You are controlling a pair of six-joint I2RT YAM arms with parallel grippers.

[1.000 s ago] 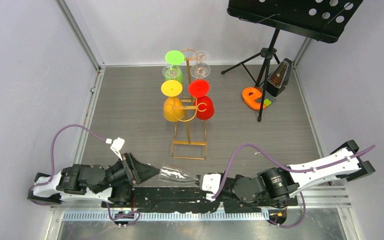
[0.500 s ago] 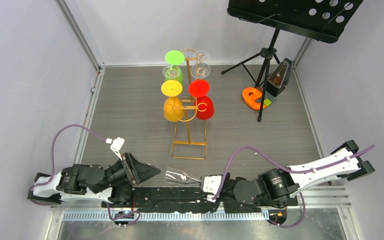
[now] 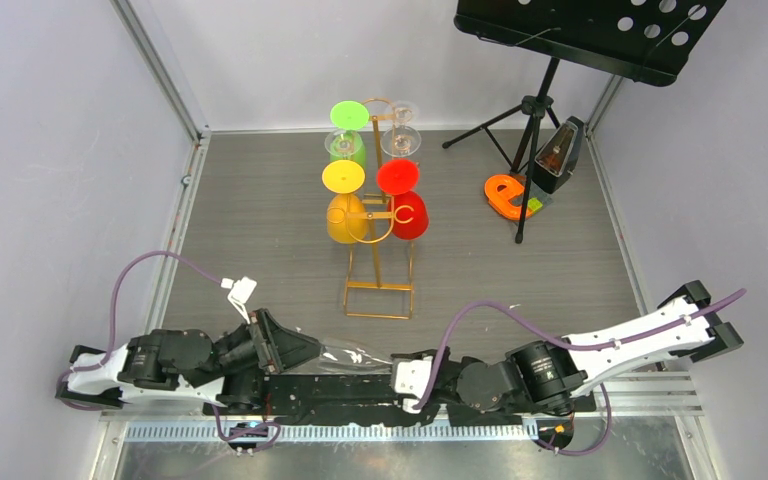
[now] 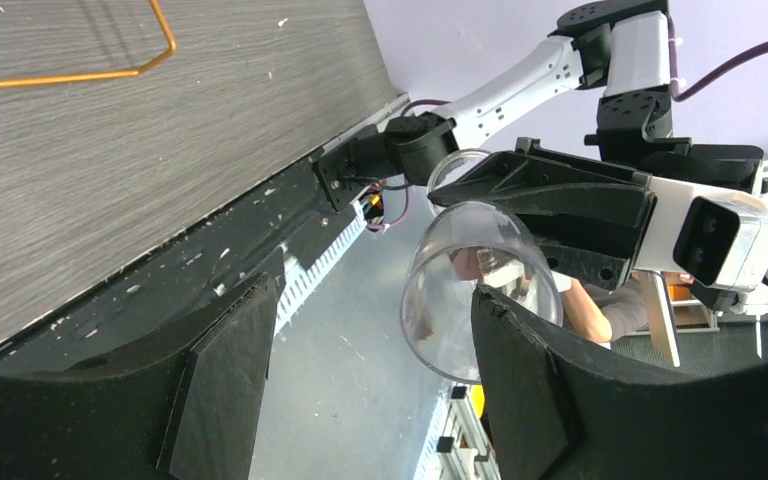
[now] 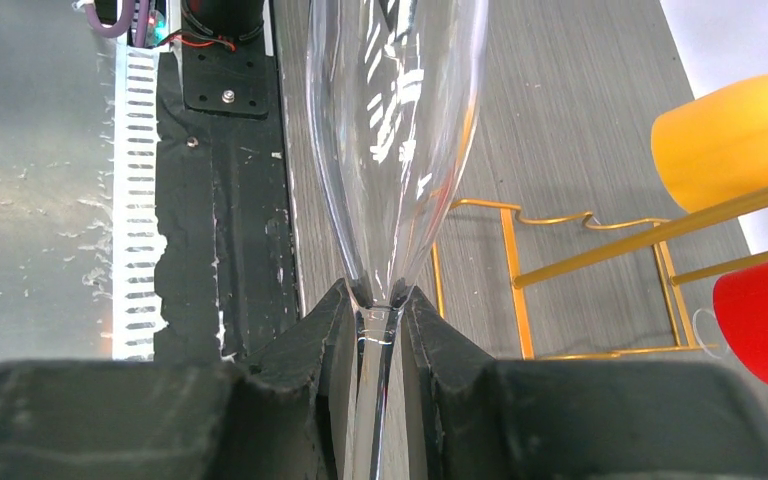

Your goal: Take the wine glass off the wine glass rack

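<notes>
A clear wine glass (image 3: pixel 356 353) lies level above the table's near edge, off the gold wire rack (image 3: pixel 380 255). My right gripper (image 3: pixel 397 366) is shut on its stem; in the right wrist view the fingers (image 5: pixel 378 300) pinch the stem just under the bowl (image 5: pixel 400 130). My left gripper (image 3: pixel 310 349) is open, and the bowl's mouth (image 4: pixel 475 290) sits at its fingertips (image 4: pixel 372 290), close against one finger. The rack's base shows in the left wrist view (image 4: pixel 110 72) and the right wrist view (image 5: pixel 520 270).
A green (image 3: pixel 347 140), a yellow (image 3: pixel 345 212), a red (image 3: pixel 407 210) and a clear glass (image 3: pixel 400 135) hang on the rack. A black music stand (image 3: pixel 540 110), a metronome (image 3: pixel 560 155) and an orange object (image 3: pixel 507 195) stand at the back right.
My right gripper has moved left with the clear glass, bringing the bowl's mouth up to the left gripper's fingertips. The left gripper stays open.
</notes>
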